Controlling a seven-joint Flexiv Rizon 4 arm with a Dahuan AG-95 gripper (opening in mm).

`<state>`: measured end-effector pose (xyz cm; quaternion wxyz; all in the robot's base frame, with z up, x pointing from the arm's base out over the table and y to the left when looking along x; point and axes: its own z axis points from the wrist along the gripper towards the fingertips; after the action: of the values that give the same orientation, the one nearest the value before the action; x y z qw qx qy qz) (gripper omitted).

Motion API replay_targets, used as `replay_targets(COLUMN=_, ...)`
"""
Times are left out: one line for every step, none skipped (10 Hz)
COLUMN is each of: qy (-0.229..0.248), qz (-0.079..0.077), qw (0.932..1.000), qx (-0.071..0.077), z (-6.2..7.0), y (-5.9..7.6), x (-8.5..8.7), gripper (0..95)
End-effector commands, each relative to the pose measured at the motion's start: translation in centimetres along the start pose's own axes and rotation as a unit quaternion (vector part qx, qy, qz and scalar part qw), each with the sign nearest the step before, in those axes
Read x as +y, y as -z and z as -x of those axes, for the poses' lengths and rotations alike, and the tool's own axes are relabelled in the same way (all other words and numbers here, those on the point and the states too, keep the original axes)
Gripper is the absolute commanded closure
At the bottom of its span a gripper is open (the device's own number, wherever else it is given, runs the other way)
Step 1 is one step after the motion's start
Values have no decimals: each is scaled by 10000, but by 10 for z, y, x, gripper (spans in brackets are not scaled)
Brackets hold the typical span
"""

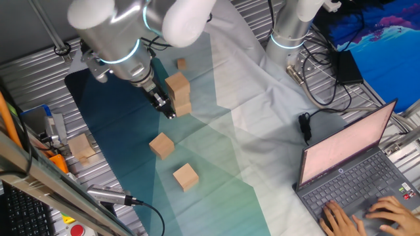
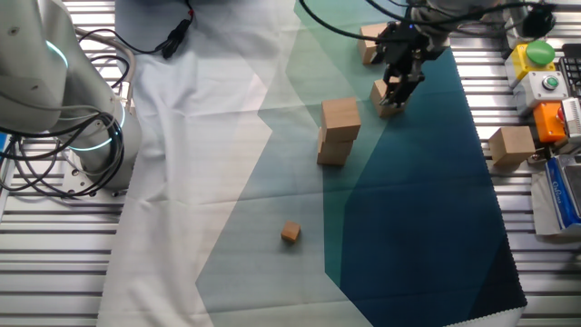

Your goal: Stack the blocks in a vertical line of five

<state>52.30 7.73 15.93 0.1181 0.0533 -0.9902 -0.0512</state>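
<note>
Two tan blocks stand stacked near the cloth's middle, the upper block [image 1: 176,85] [image 2: 340,115] slightly askew on the lower block [image 1: 182,107] [image 2: 333,150]. Two more blocks lie singly on the cloth: one [image 1: 161,145] [image 2: 382,94] close to the stack, the other [image 1: 186,177] [image 2: 370,42] farther out. Another block [image 1: 82,147] [image 2: 511,145] rests off the cloth on the metal table. My gripper [image 1: 165,107] [image 2: 394,98] hangs above the cloth between the stack and the nearest single block, its fingers apart and holding nothing. It partly hides that block in the other fixed view.
A much smaller wooden cube [image 1: 181,63] [image 2: 290,233] sits on the cloth beyond the stack. A second arm's base [image 1: 289,33] [image 2: 86,136], cables and a laptop [image 1: 354,170] with hands typing stand at one side. A button box [image 2: 545,73] sits by the outlying block.
</note>
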Motion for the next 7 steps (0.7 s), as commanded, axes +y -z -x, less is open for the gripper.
replay_targets(qy=66, qz=-113, qw=9999, qx=6, z=0, y=1, x=4, gripper=190)
replay_targets(qy=18, qz=-103, qw=9999, qx=0, z=1, y=0, x=6, gripper=380)
replay_targets(qy=18, qz=-103, qw=9999, qx=0, z=1, y=0, x=6, gripper=380)
replay_targets(qy=18, qz=-103, qw=9999, qx=0, z=1, y=0, x=6, gripper=380)
replay_targets(qy=18, qz=-103, qw=9999, qx=0, z=1, y=0, x=6, gripper=380)
replay_targets(qy=18, qz=-103, qw=9999, qx=0, z=1, y=0, x=6, gripper=380)
replay_targets(qy=18, qz=-103, qw=9999, qx=0, z=1, y=0, x=6, gripper=380)
